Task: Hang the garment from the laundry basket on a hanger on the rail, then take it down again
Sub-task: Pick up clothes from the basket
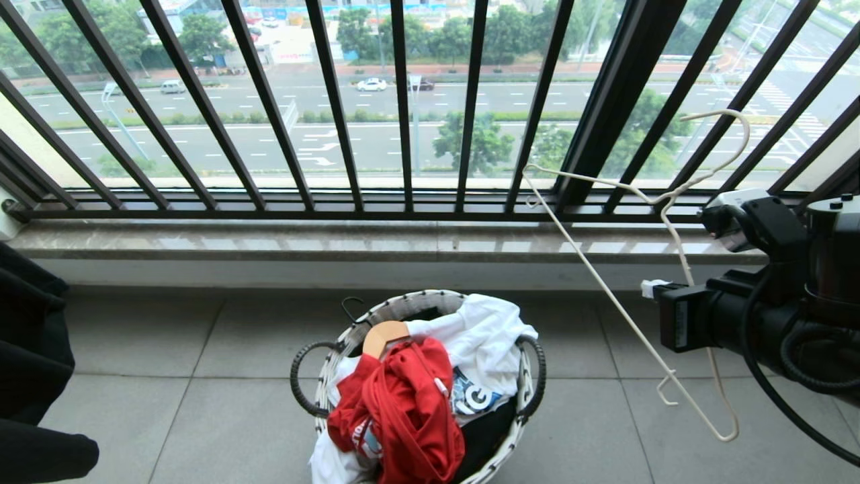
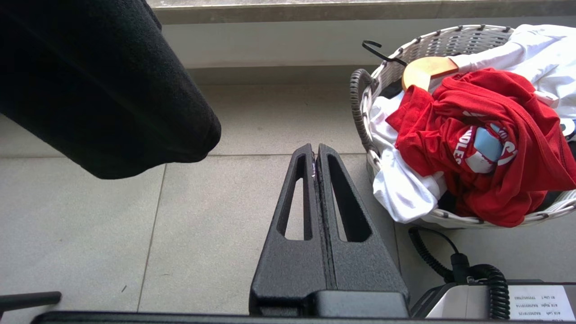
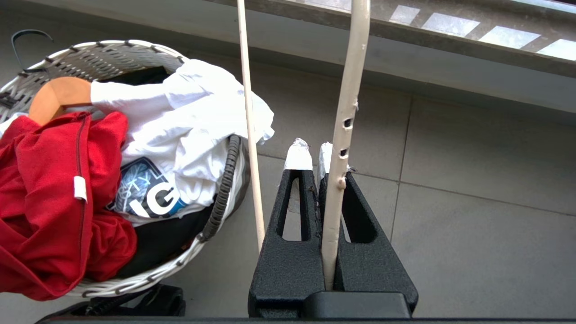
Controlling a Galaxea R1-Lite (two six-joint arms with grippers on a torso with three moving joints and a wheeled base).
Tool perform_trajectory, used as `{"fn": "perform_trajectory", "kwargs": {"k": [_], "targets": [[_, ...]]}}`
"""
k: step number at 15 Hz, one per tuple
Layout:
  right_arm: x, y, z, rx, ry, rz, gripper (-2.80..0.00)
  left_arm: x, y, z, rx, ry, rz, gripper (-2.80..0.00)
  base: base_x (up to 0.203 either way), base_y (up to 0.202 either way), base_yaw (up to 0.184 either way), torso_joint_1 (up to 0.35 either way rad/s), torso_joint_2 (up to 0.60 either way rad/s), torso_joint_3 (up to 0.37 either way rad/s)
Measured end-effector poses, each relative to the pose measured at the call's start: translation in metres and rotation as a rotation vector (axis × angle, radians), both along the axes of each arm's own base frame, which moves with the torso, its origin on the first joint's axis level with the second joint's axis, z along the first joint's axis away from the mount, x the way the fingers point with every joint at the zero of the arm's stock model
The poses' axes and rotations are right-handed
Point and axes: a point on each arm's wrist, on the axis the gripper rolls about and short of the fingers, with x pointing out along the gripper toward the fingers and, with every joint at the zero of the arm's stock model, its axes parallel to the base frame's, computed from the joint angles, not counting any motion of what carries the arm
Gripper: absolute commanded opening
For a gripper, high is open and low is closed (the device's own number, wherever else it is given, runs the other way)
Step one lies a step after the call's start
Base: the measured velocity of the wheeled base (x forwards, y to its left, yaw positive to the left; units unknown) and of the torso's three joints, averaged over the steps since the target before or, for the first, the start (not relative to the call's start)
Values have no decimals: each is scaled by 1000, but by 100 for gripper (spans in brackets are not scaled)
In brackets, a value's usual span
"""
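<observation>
The red garment [image 1: 403, 410] lies crumpled on top of the pile in the round woven laundry basket [image 1: 403, 302], on the tiled floor below the sill. Right of the basket, my right gripper [image 1: 650, 289] is shut on the cream wire hanger [image 1: 605, 287] and holds it tilted in the air, hook uppermost. In the right wrist view the hanger's wire [image 3: 342, 135] runs between the taped fingers of the right gripper [image 3: 310, 155], with the garment [image 3: 45, 202] off to one side. My left gripper [image 2: 315, 150] is shut and empty over the floor beside the basket [image 2: 432, 40]. The rail is out of view.
A black barred balcony railing [image 1: 403, 134] and a stone sill [image 1: 336, 242] close the far side. The basket also holds a white printed T-shirt [image 1: 484, 336] and a wooden hanger [image 1: 383, 336]. Dark cloth [image 1: 33, 349] hangs at the left edge.
</observation>
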Motion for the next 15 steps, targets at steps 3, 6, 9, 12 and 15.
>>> {"fn": "perform_trajectory", "kwargs": {"k": [3,6,9,12,15], "targets": [[-1,0,2,4,-9,0,-280,0,0,0,-1,0,0,-280,0,0,0,0,0,0],[-1,-1,3,6,-11,0,-280,0,0,0,2,0,1,-280,0,0,0,0,0,0],[-3,-1,5,9,-20,0,-280,-3,0,10,27,-25,-14,-280,0,0,0,0,0,0],[-3,-2,6,10,-23,0,-280,-3,-1,44,31,-44,-48,-280,0,0,0,0,0,0],[-4,-2,6,10,-24,0,-280,16,-3,88,29,25,-124,-280,0,0,0,0,0,0]]}}
